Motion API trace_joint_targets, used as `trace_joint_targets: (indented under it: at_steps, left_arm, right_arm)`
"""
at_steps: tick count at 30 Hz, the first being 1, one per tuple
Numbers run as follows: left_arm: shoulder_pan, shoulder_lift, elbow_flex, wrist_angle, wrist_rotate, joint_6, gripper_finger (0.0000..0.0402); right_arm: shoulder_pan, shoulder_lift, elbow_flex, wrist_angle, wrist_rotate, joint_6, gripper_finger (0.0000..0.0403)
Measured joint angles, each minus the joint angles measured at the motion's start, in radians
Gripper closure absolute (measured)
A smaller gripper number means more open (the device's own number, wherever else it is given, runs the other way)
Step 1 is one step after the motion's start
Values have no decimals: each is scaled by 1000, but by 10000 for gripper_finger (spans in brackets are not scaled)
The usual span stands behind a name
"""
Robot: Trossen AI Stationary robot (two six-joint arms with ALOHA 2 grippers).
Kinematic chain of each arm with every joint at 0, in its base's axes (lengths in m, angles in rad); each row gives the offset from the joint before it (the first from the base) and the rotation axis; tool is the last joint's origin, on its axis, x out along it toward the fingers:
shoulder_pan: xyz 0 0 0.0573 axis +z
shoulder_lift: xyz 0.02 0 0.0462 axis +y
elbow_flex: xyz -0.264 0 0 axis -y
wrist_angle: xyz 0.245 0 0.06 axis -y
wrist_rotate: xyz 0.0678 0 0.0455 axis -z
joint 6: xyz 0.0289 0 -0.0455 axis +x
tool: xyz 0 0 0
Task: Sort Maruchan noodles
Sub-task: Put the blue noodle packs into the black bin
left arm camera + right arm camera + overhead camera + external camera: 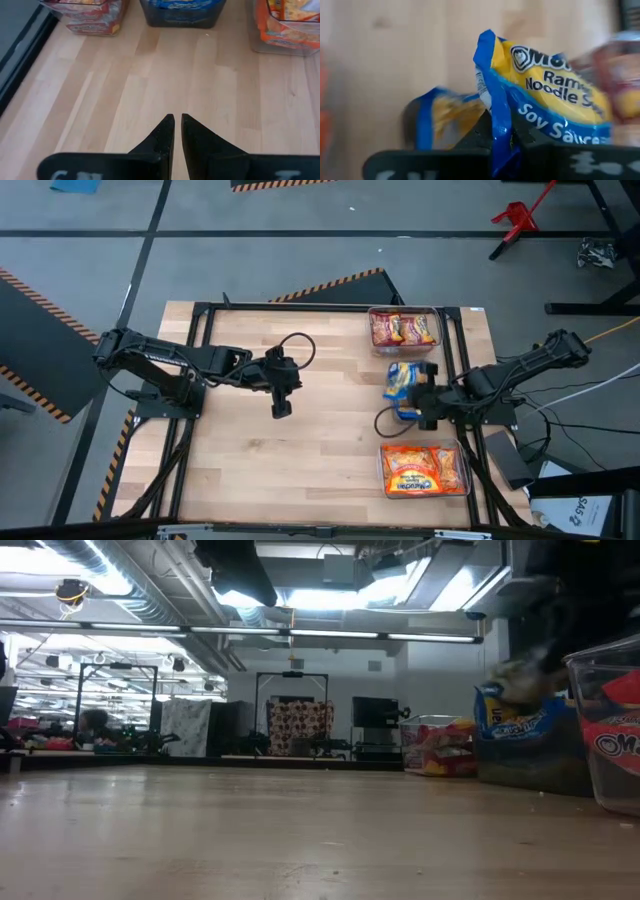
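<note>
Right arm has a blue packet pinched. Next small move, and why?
Probably lower it a little and release. The right tool pinches a blue-and-yellow packet by its edge, over the middle bin where other blue packets already sit, between the red and orange bins. The left tool waits mid-table.

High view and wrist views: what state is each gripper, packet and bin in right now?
Left gripper: shut, empty, over bare table.
Right gripper: shut on blue-and-yellow packet, above the middle bin.
Middle bin: holds blue-and-yellow packets.
Far bin: holds dark red packets.
Near bin: holds orange packets.
</note>
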Motion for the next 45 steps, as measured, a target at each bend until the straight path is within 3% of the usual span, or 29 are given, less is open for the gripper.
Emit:
trace_joint_targets:
  at_steps: [8,15,20,25,28,34,39,45]
  left_arm:
    - [0,0,0,0,-24,5,374]
    - [0,0,0,0,-42,5,374]
    - [1,0,0,0,-71,6,374]
    - [0,0,0,0,-71,6,374]
    - [0,1,0,0,-72,8,374]
    - [0,1,0,0,-72,7,374]
    - [0,1,0,2,-71,-3,374]
    - [0,1,0,2,-70,-26,374]
  right_arm:
    - [0,0,-36,-13,-231,31,388]
    - [0,0,-35,-36,-378,85,298]
    - [0,-1,-35,-95,-328,119,221]
    - [-1,-31,1,-218,-273,140,188]
    - [-1,-66,35,-281,-237,158,185]
    - [-1,-125,97,-228,-227,173,185]
    - [-1,-138,118,-235,-74,248,185]
    - [-1,-141,93,-244,-28,357,220]
